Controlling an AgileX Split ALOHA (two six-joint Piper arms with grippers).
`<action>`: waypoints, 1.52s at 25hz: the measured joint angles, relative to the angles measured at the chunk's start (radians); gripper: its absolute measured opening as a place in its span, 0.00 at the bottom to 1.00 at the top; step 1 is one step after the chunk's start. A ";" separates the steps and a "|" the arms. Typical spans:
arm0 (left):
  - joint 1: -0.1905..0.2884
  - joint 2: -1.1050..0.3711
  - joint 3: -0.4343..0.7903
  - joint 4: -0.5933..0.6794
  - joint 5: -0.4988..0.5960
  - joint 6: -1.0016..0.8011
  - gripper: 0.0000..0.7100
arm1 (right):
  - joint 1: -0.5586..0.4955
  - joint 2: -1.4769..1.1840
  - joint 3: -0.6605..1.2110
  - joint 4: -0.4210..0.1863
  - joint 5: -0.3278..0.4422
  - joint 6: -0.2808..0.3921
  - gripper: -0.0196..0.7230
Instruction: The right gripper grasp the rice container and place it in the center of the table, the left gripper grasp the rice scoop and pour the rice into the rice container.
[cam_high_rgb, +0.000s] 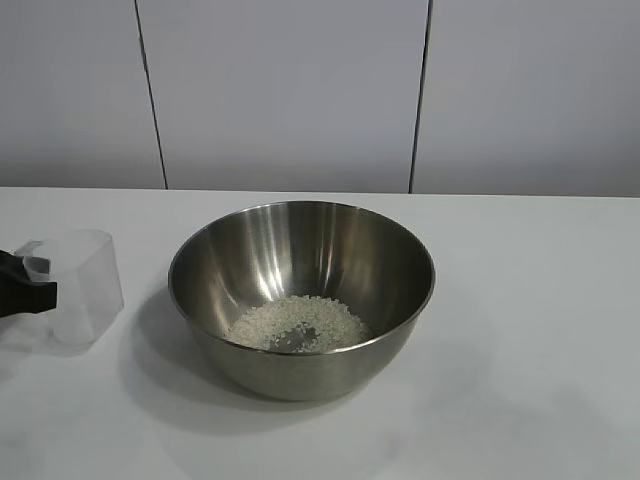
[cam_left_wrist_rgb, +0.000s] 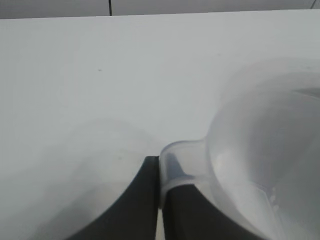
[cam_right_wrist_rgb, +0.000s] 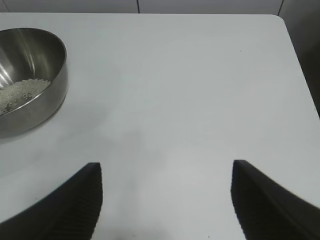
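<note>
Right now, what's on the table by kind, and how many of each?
Steel bowl: 1, in the middle of the table, with a heap of rice in its bottom
Clear plastic scoop: 1, beside the bowl, its handle pinched in the left gripper
Total: 2 things, plus the rice
The right gripper is open over bare table, holding nothing.

Left claw (cam_left_wrist_rgb: 160, 200): two matte black fingers, tapered, smooth on their outer faces, no markings seen. Right claw (cam_right_wrist_rgb: 165, 200): same matte black build, blunt tips, fine ribbing ran across the inner faces.
</note>
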 joint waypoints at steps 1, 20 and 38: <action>0.000 0.000 0.000 0.013 0.018 0.001 0.01 | 0.000 0.000 0.000 0.000 0.001 0.000 0.69; 0.001 -0.002 0.143 -0.017 -0.089 -0.007 0.61 | 0.000 0.000 0.000 0.000 0.000 0.000 0.69; 0.001 -0.047 0.239 -0.245 -0.101 0.046 0.56 | 0.000 0.000 0.000 0.000 0.000 0.000 0.69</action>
